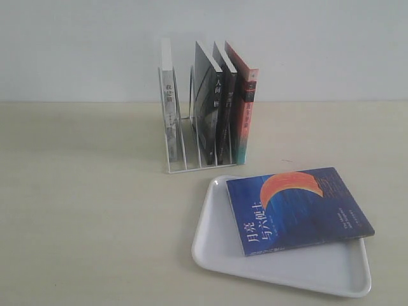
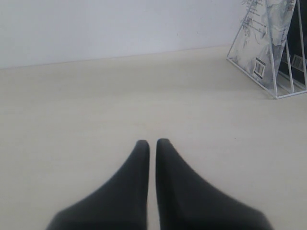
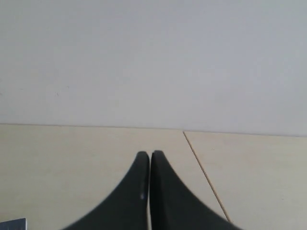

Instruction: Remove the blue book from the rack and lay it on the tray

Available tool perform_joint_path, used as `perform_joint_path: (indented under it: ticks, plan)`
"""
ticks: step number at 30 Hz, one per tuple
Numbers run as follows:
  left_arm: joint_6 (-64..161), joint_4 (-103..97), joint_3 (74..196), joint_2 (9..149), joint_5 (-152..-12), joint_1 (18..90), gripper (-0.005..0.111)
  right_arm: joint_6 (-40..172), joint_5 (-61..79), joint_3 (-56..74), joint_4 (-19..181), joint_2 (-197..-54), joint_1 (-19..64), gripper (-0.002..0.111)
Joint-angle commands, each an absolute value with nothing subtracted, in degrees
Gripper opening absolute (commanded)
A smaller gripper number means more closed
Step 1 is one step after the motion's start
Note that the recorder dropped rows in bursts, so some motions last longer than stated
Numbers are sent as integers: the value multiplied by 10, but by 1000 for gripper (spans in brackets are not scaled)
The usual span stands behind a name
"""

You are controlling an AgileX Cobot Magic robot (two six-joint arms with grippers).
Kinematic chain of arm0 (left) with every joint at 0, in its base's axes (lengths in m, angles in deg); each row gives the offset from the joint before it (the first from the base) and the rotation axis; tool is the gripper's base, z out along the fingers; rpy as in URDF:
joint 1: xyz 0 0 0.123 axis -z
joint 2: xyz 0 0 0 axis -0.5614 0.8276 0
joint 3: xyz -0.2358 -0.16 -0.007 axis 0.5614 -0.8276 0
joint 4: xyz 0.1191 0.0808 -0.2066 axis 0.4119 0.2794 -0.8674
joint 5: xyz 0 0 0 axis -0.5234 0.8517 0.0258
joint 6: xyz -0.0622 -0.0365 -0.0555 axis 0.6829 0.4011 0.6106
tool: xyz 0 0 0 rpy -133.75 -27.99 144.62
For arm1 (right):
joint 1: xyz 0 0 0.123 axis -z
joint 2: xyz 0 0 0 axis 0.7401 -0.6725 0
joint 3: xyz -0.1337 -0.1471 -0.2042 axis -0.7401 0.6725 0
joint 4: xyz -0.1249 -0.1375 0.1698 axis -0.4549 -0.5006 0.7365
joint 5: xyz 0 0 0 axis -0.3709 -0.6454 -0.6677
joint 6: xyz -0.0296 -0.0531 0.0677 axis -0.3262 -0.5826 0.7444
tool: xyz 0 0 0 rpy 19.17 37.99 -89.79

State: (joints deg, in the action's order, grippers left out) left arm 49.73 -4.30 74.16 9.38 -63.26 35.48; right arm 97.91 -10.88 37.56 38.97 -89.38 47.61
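**Operator:** Specify the rear boundary.

**Technician:** A plain wall, off-white with a faint blue-grey cast and a matte finish.

**Operator:** How does the work surface sit relative to the wall?

**Technician:** The tabletop is pale cream and matte. It butts directly against the foot of the wall along one straight horizontal line.

**Operator:** Any surface features?

**Technician:** In the right wrist view, a thin dark seam starts at the foot of the wall. It runs obliquely away from the wall across the tabletop.

**Operator:** And the lighting?

**Technician:** Soft and diffuse, spread evenly over wall and tabletop.
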Motion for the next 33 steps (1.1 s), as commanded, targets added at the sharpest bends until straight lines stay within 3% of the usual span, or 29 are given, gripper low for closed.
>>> perform_joint_path:
  ticks: [1,7,13,23,33]
  plan:
    - [495,-44,744,92,-642,354,5,986,-99,482,397,-741,478,0]
    - [495,-44,744,92,-642,354,5,996,-99,573,398,-606,478,0]
    - [495,-44,744,92,-642,354,5,1007,-71,620,405,-571,478,0]
    - [495,-44,744,92,-642,354,5,628,-5,688,847,-571,478,0]
    - [495,-44,744,92,-642,354,5,631,11,740,872,-536,478,0]
